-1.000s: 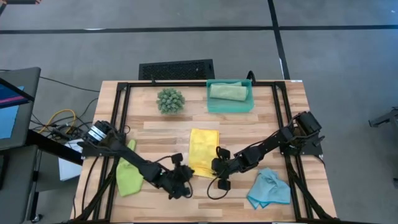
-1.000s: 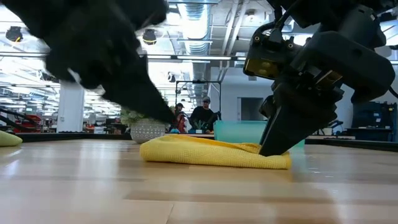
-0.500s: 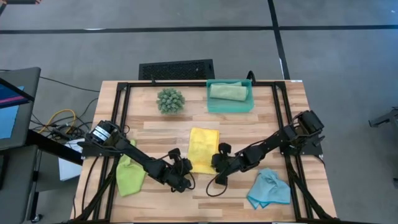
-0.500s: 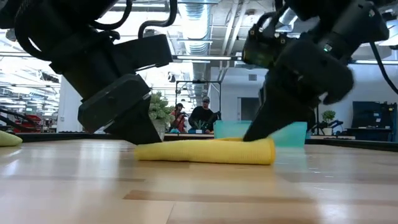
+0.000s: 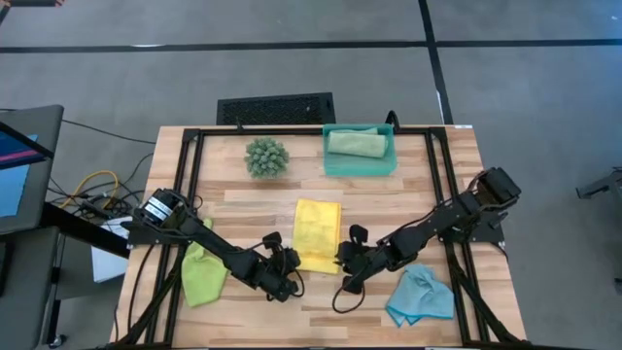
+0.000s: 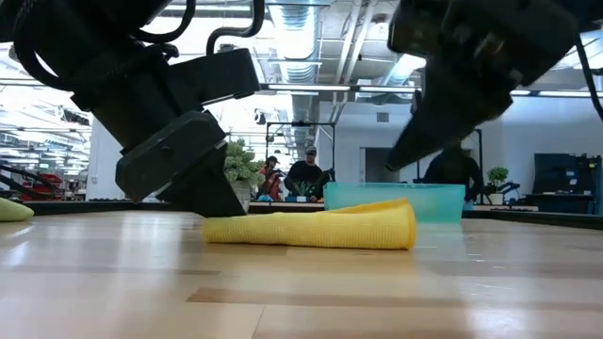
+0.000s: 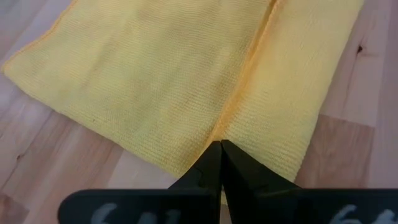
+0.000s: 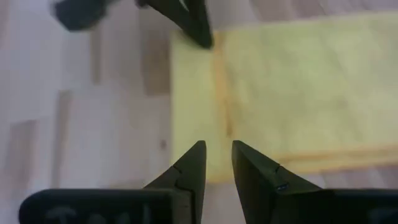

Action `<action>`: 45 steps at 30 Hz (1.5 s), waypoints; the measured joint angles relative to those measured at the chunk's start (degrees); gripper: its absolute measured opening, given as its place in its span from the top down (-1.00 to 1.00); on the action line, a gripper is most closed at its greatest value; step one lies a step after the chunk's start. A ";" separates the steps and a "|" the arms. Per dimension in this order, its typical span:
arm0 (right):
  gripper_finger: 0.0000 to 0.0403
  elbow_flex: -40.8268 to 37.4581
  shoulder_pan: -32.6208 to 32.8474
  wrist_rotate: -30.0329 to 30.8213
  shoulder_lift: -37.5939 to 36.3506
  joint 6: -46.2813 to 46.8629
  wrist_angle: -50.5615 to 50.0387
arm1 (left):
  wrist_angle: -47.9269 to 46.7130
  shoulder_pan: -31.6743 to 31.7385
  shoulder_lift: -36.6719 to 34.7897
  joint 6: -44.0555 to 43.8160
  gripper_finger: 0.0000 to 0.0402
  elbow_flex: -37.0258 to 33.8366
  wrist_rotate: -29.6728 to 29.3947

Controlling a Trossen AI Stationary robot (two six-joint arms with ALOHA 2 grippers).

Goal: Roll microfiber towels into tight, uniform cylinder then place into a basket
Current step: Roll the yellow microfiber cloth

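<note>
The yellow towel [image 5: 319, 233] lies flat on the table's middle, with a fold seam along it and a thick turned-over end [image 6: 400, 226]. My left gripper [image 5: 293, 263] is shut, with its tips on the towel's near edge. My right gripper [image 5: 344, 264] hangs a little open and empty above the towel's near right corner [image 8: 214, 155]. The sage green towel [image 5: 358, 143] lies rolled in the teal basket [image 5: 360, 167]. The lime green towel [image 5: 199, 272] and the light blue towel [image 5: 420, 295] lie crumpled near the front. My left gripper presses its shut fingertips [image 7: 219, 152] on the yellow towel's near edge, at the fold seam [image 7: 214, 132]. It comes slanting down from the table's near left side. The towel lies on the table under the tips [image 6: 219, 209].
A spiky green plant ball [image 5: 266, 156] stands at the far left of the basket. A black slotted grille [image 5: 275, 107] lies beyond the table's far edge. A black frame [image 5: 190, 175] runs along the table's sides. People stand in the room far behind [image 6: 303, 174].
My left gripper has gone toward the far edge, onto the towel's near left edge, and stays there. My right gripper has turned the towel's near right part over into a thicker fold. It has then risen.
</note>
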 joint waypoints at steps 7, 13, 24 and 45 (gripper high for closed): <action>0.61 -0.03 -1.77 -0.52 6.75 -2.27 7.20 | 0.35 -0.09 0.00 0.02 1.00 0.00 0.00; 0.86 0.06 -3.74 -4.38 8.62 -0.94 6.67 | 0.17 -1.08 -0.74 1.16 1.00 -0.02 -2.31; 0.87 0.07 -3.28 -6.24 9.19 -1.69 6.69 | 4.42 -2.84 -3.02 7.17 1.00 2.70 -1.89; 0.90 -0.04 -1.34 8.79 7.33 -10.27 6.47 | 5.85 -1.27 -2.93 -1.22 1.00 -4.24 9.00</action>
